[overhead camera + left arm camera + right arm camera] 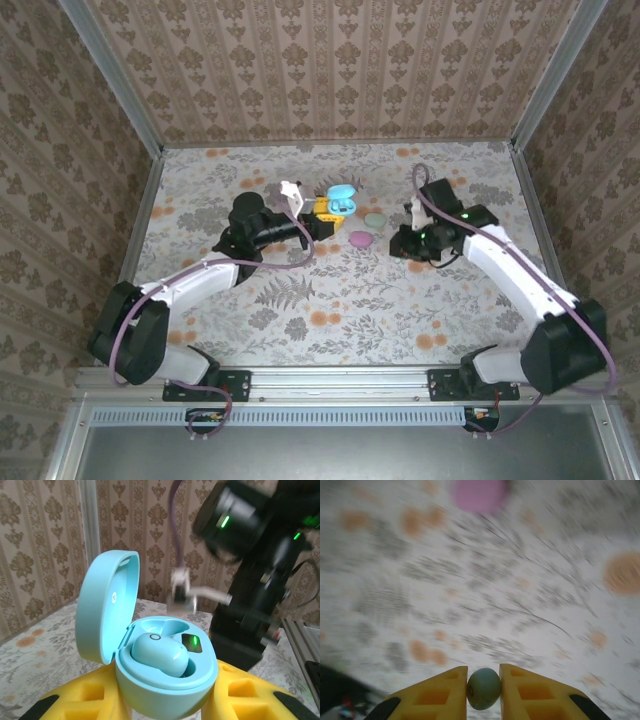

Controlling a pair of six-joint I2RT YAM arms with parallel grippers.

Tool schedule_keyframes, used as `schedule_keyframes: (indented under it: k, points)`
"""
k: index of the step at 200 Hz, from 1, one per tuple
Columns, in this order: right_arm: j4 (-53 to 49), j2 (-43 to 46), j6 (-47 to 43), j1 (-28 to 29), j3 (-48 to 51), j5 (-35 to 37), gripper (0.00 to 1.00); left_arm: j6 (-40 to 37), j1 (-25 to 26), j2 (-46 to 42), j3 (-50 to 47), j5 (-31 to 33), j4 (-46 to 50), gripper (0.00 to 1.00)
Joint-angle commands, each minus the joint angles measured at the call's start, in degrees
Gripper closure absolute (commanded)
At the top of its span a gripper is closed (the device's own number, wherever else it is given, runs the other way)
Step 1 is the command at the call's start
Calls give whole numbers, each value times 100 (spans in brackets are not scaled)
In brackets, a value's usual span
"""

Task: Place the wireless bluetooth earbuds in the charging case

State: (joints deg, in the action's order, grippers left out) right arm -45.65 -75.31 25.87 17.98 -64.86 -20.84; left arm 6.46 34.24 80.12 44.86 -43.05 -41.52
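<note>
My left gripper (322, 211) (165, 700) is shut on a light blue egg-shaped charging case (343, 198) (167, 680), clamped at its base between yellow fingers (80, 700). The case's lid (107, 605) stands open. One light blue earbud (159, 654) sits in the left socket, the other socket looks vacant, and a green light glows beside it. My right gripper (407, 241) (484, 680) hovers over the table to the right of the case. It is shut on a small blue-green earbud (484, 688), pinched between its yellow fingertips.
A closed pink case (361, 238) (479, 494) and a closed mint case (375, 219) lie on the floral table between the two grippers. The right arm (250, 580) looms just behind the blue case. The right wrist view is blurred.
</note>
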Motion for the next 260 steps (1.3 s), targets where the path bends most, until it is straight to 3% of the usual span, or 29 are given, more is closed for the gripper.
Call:
schedule_keyframes:
  k: [1,45,82,160,260]
  points:
    - [351,274,133,-25,-535,-1028,77,343,-124,-176,-63,-33,-573,71]
    - [1233,352,562,39,-1191,-1965,77,664,-285,-335,-196,-18,-937,71]
    - [1469,-148,569,320,-1940,-2332,77,691,-369,-589,-327,-53,-878,71]
    - [1308,-1139,263,758,-2993,-2408,78,996,-582,-700,-314,-850,-810,71]
    - [1036,-1153,-9,917,-3020,-2360,78,1008,-620,-648,-276,-732,-892,71]
